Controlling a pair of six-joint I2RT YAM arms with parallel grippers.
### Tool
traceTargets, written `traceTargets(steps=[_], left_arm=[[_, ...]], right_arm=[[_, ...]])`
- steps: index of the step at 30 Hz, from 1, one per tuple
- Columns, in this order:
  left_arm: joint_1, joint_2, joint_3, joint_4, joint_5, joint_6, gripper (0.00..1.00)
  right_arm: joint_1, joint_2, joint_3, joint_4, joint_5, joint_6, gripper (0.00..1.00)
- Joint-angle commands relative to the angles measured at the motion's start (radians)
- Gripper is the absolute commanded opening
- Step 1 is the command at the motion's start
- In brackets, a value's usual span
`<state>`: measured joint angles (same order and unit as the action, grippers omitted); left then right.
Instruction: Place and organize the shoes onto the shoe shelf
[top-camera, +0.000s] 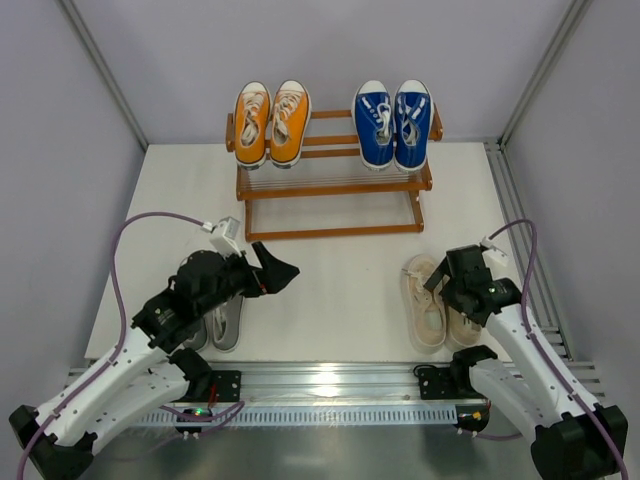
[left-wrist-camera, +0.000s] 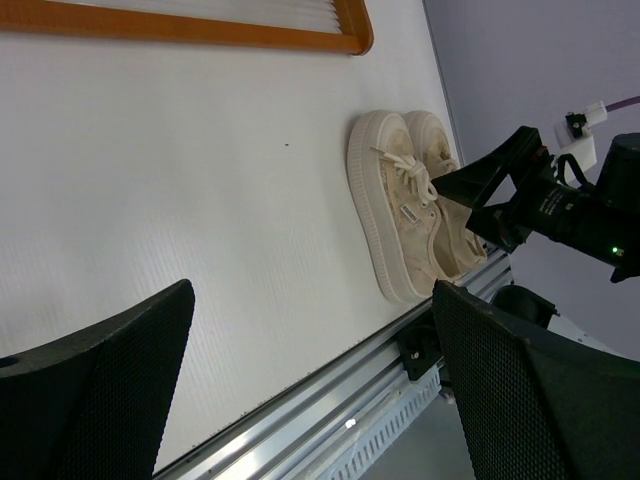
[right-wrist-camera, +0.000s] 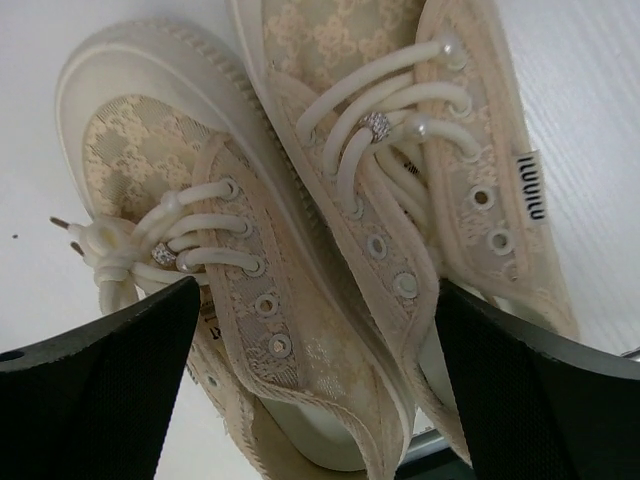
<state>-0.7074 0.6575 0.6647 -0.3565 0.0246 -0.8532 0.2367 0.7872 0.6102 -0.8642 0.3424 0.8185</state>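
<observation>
Cream shoes (top-camera: 425, 300) lie paired on the surface (top-camera: 340, 300) at lower right. The orange pair (top-camera: 270, 122) and blue pair (top-camera: 393, 122) top the shoe shelf (top-camera: 330, 232). The right end effector (right-wrist-camera: 315, 290) hangs spread over the cream ones, so pickup looks in hand: next, lower and pinch 1. The left end effector (top-camera: 278, 268) is spread, empty.

Side tag (right-wrist-camera: 530, 186) on cream shoe (right-wrist-camera: 465, 120): dark capitals, set sideways, roughly "ILUVILU" (some letters uncertain)
Small tag (left-wrist-camera: 408, 212), left wrist view: too small to read

Top overhead; wrist views low — share cream shoes (left-wrist-camera: 410, 210).
</observation>
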Motion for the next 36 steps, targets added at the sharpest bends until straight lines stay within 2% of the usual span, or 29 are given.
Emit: traceTargets(steps=[1, 8, 12, 17, 18, 20, 24, 27, 28, 30, 32, 34, 36], left_arm=[[-0.004, -0.009, -0.001, 0.005, 0.012, -0.007, 1.00], [-0.006, 0.010, -0.005, 0.005, 0.012, -0.007, 1.00], [-0.007, 0.025, -0.008, 0.008, 0.020, -0.009, 1.00], [-0.012, 0.025, -0.017, 0.002, 0.017, -0.010, 1.00], [-0.014, 0.025, -0.020, 0.001, 0.015, -0.012, 1.00], [-0.012, 0.021, -0.024, -0.001, 0.017, -0.014, 1.00], [-0.014, 0.014, -0.025, -0.005, 0.015, -0.014, 1.00], [-0.012, 0.010, -0.017, -0.015, 0.008, -0.009, 1.00], [-0.014, 0.008, -0.013, -0.024, 0.006, -0.003, 1.00], [-0.014, 0.002, -0.007, -0.038, -0.015, 0.008, 1.00], [-0.012, -0.002, 0.001, -0.058, -0.052, 0.022, 1.00], [-0.014, -0.007, 0.006, -0.071, -0.064, 0.031, 1.00], [-0.014, -0.006, 0.012, -0.081, -0.081, 0.040, 1.00]], right_arm=[[-0.005, 0.006, -0.039, 0.108, -0.101, -0.027, 1.00], [-0.005, -0.017, -0.067, 0.131, -0.100, -0.062, 0.98], [-0.005, 0.015, -0.090, 0.169, -0.141, -0.074, 0.62], [-0.004, 0.043, -0.102, 0.202, -0.169, -0.085, 0.31], [-0.004, 0.044, -0.102, 0.202, -0.174, -0.087, 0.17], [-0.005, 0.040, -0.095, 0.191, -0.183, -0.085, 0.04], [-0.005, -0.017, -0.070, 0.154, -0.201, -0.105, 0.04], [-0.004, -0.103, -0.041, 0.142, -0.282, -0.160, 0.04], [-0.004, -0.123, -0.032, 0.160, -0.325, -0.197, 0.04], [0.010, -0.170, -0.018, 0.203, -0.517, -0.248, 0.04], [0.041, -0.164, 0.018, 0.232, -0.616, -0.310, 0.04], [0.162, -0.109, 0.052, 0.231, -0.594, -0.350, 0.04], [0.284, -0.060, 0.101, 0.232, -0.496, -0.372, 0.04]])
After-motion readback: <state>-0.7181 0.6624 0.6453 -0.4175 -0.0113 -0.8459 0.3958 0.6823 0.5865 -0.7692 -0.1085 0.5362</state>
